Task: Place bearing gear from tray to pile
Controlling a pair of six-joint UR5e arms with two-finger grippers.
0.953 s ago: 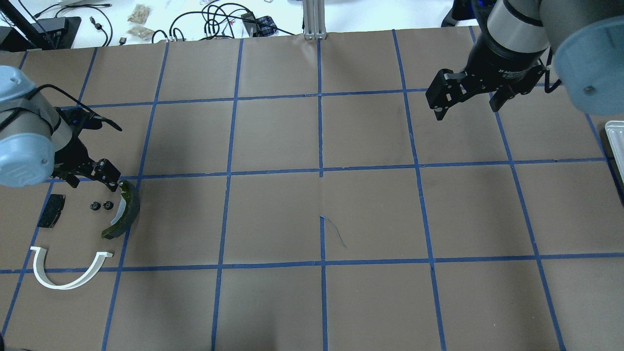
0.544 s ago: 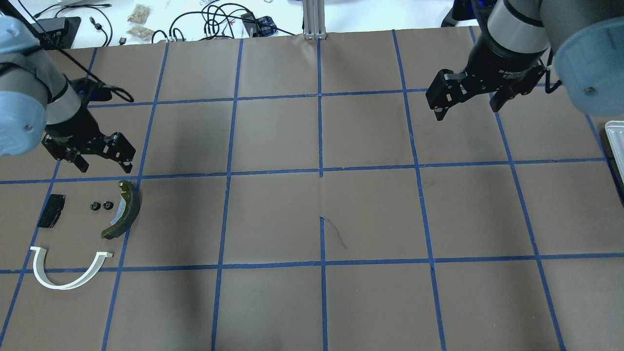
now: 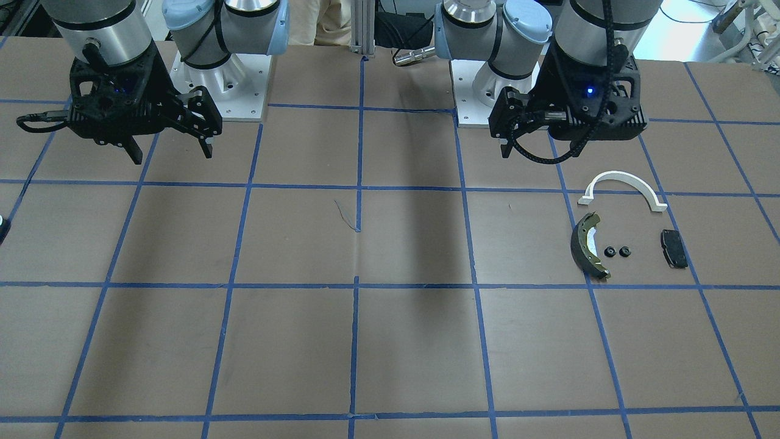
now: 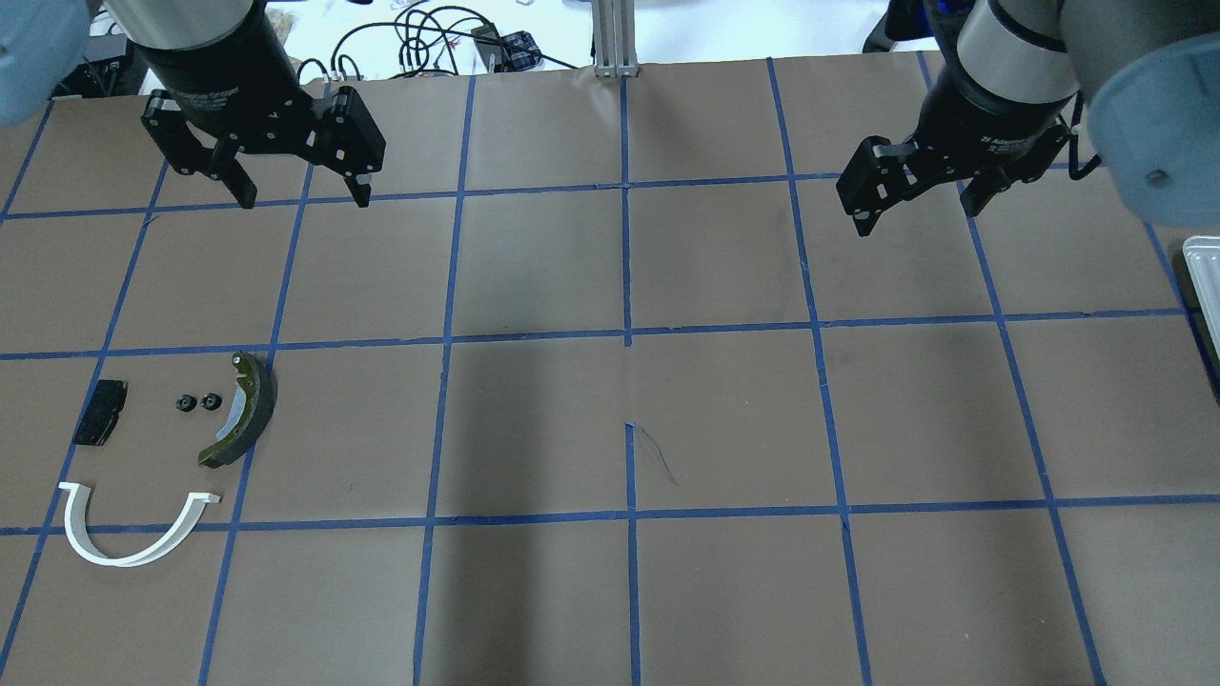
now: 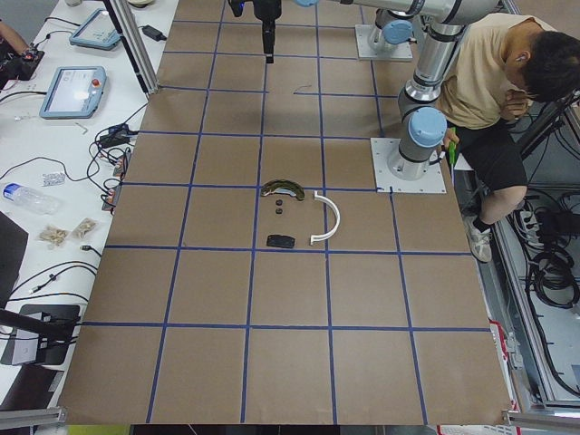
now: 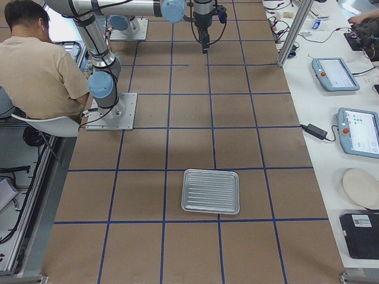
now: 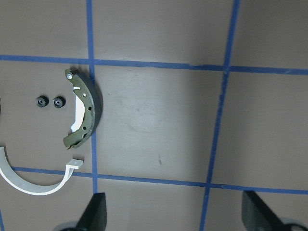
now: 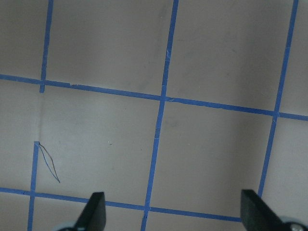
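Note:
Two small black bearing gears [image 4: 198, 402] [image 7: 50, 101] [image 3: 616, 251] lie side by side in the pile, between the black pad [image 4: 100, 413] and the dark brake shoe [image 4: 243, 410]. The white arch bracket [image 4: 133, 538] lies just in front of them. My left gripper [image 4: 303, 195] hangs open and empty above the left side of the table, high up and to the right of the pile. My right gripper [image 4: 917, 214] [image 3: 172, 155] hangs open and empty over the far right. The ribbed metal tray [image 6: 211, 191] shows a bare surface; only its edge [image 4: 1203, 286] peeks in at the overhead view's right border.
Brown paper with a blue tape grid covers the table. Cables and small boxes [image 4: 429, 38] lie beyond its far edge. A seated person [image 5: 494, 82] is behind the robot bases. Tablets [image 6: 334, 74] rest on a side bench.
My left arm rose from just above the pile and swung right toward the table's middle, gripper open throughout. The pile's parts and my right gripper stayed put.

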